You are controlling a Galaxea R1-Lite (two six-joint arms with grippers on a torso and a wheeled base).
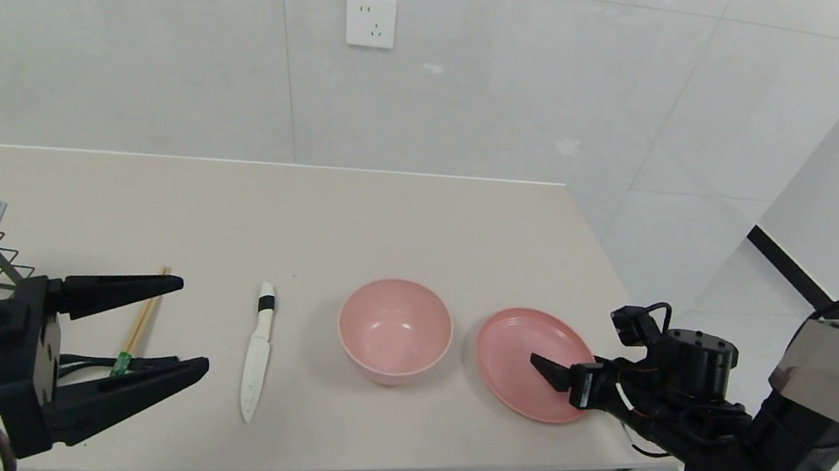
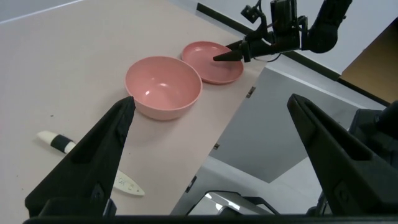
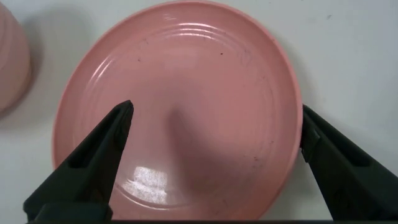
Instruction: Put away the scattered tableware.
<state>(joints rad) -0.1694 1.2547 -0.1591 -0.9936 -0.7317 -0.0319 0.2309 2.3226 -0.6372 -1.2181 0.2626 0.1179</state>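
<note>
Right gripper point(image 1: 553, 371) hangs low over pink plate point(image 1: 518, 335) by table's right edge, arm level; fingers spread wide, holding nothing. Left gripper point(image 1: 190, 323) near left, above chopsticks point(image 1: 145, 312); fingers apart, empty.

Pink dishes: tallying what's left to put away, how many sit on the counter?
2: the bowl midway along the counter, the plate beside it to the right, below the right gripper. None looks hidden.
</note>
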